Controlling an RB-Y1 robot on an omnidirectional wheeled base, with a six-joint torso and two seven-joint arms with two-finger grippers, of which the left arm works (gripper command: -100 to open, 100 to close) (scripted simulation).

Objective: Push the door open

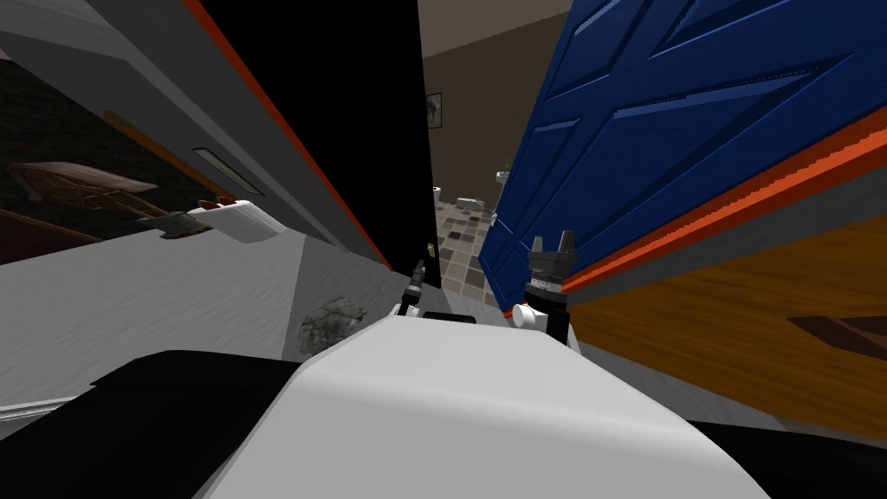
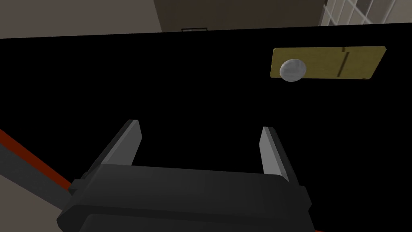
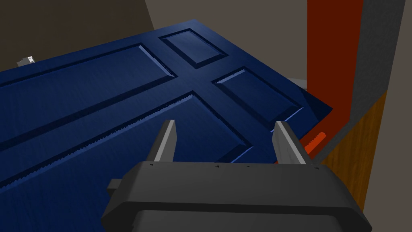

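Fingers of the right gripper (image 3: 225,125) stand apart with nothing between them, aimed along the panelled face of the blue door (image 3: 100,100); I cannot tell whether the tips touch it. In the head view this gripper (image 1: 554,245) sits low against the door (image 1: 658,130), near the edge that borders the opening. The left gripper (image 1: 418,273) is to its left, on the other side of the opening, beside the edge of a black area (image 1: 346,104). In its own wrist view the left gripper (image 2: 201,125) also has its fingers spread and holds nothing. Ahead of them lies the black area (image 2: 161,92), and on it a brass-coloured plate (image 2: 342,62) with a round grey knob (image 2: 293,70) at one end. The door stands swung partway open on the right of the opening, with an orange-red frame (image 1: 736,204) running beside it, and beyond that a wood-coloured wall (image 1: 736,320). In the right wrist view the frame (image 3: 334,60) rises just past the door's far corner. Through the opening lies a tiled floor (image 1: 459,238) in brown and beige. Farther off are white fixtures (image 1: 503,177) and a small framed picture (image 1: 434,110) on a brownish wall.
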